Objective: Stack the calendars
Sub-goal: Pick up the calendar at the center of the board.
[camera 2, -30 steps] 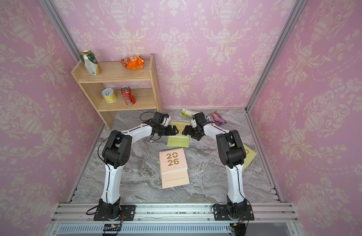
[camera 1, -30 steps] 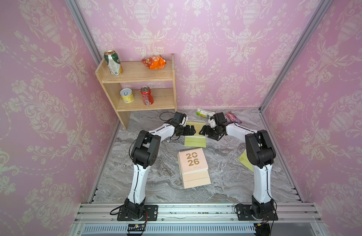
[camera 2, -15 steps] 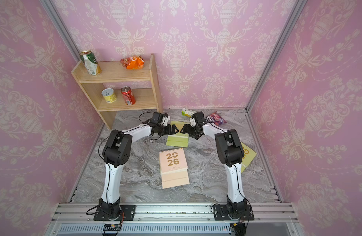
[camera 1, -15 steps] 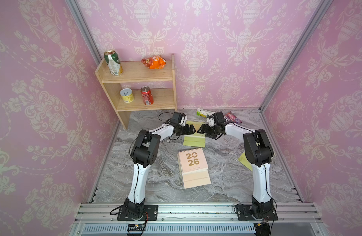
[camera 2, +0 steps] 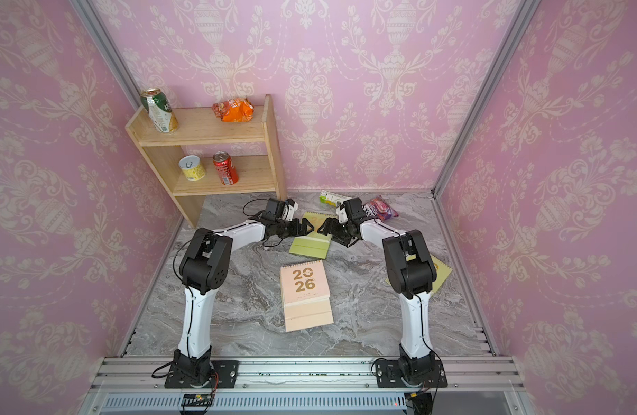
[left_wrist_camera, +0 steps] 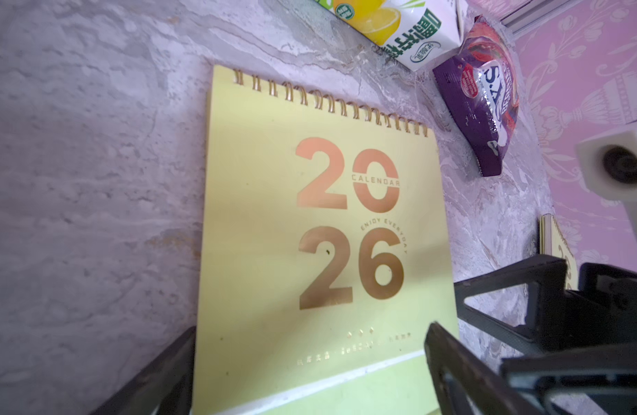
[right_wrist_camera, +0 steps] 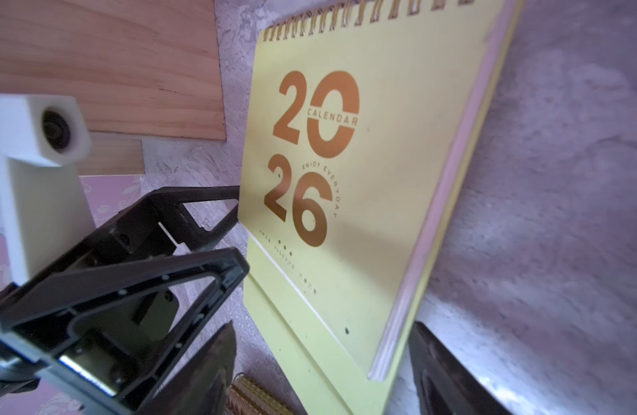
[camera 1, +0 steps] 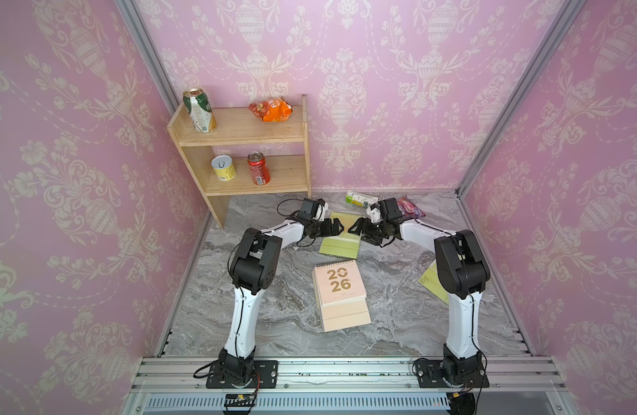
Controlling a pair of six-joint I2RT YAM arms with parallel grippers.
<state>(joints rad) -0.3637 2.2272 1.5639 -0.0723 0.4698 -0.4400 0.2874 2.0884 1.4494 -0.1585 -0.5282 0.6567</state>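
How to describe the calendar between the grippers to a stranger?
Find the wooden shelf at the back. Near it, the left gripper and right gripper meet over a yellow-green calendar. The peach stack lies nearer the front; the other yellow-green one, by the right arm.

Marble tabletop (camera 1: pixel 274 316): calendars (camera 1: pixel 340 284), carton (camera 1: pixel 360 198), snack packet (camera 1: pixel 410 207), shelf (camera 1: pixel 259 134).

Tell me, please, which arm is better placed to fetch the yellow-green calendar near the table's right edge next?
Probably the right: the right-edge calendar lies on its side of the table, beside its elbow, while the left gripper hovers open at the far calendar, well away.
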